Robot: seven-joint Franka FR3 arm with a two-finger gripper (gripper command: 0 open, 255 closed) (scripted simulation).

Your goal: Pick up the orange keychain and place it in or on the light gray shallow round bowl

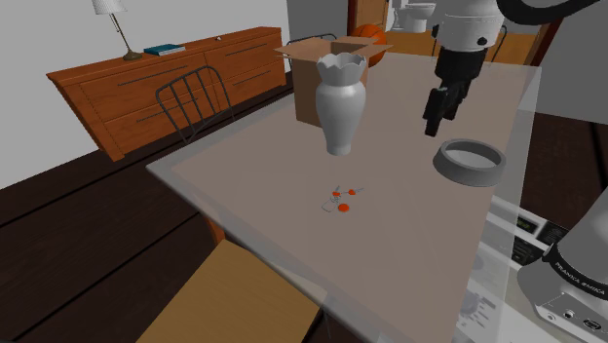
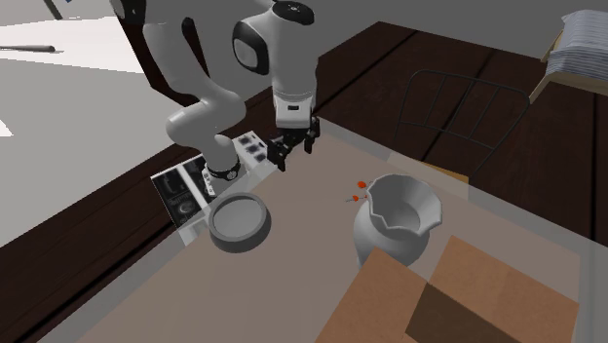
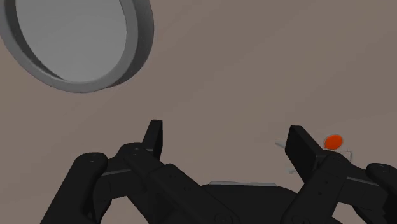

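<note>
Orange keychain [image 1: 341, 201] lies flat on the tabletop [image 1: 253, 180], a few small orange pieces joined by thin pale wire, on the open stretch in front of the white vase [image 1: 341, 105] and well apart from the light gray bowl [image 1: 470, 162], which sits toward the shoulder view's right. The second exterior view has the keychain [image 2: 360, 190] showing just past the vase's [image 2: 395, 222] scalloped rim, with the bowl [image 2: 240, 221] on the other side of the tabletop [image 2: 312, 209] near the arm's stand. The pincer [image 1: 432, 125] hangs in the air over the tabletop, closer to the keychain than to the bowl, touching neither. Its fingers [image 3: 154, 130] stand wide apart with only bare tabletop [image 3: 254, 63] between them. In the wrist view one orange piece of the keychain [image 3: 333, 141] peeks out just beside the outer side of one finger, outside the gap, while the bowl [image 3: 76, 38] lies farther off beyond the other finger, round, shallow and with nothing in it. From the second exterior view the pincer [image 2: 294, 154] points down at the tabletop's edge region near the bowl. A brown cardboard box [image 1: 304, 60] with open flaps stands right behind the vase, and a dark wire-backed chair [image 1: 193, 97] is drawn up to the tabletop's far side. A wooden sideboard [image 1: 136, 93] beyond it carries a lamp [image 1: 115, 24] and a book [image 1: 164, 49].
</note>
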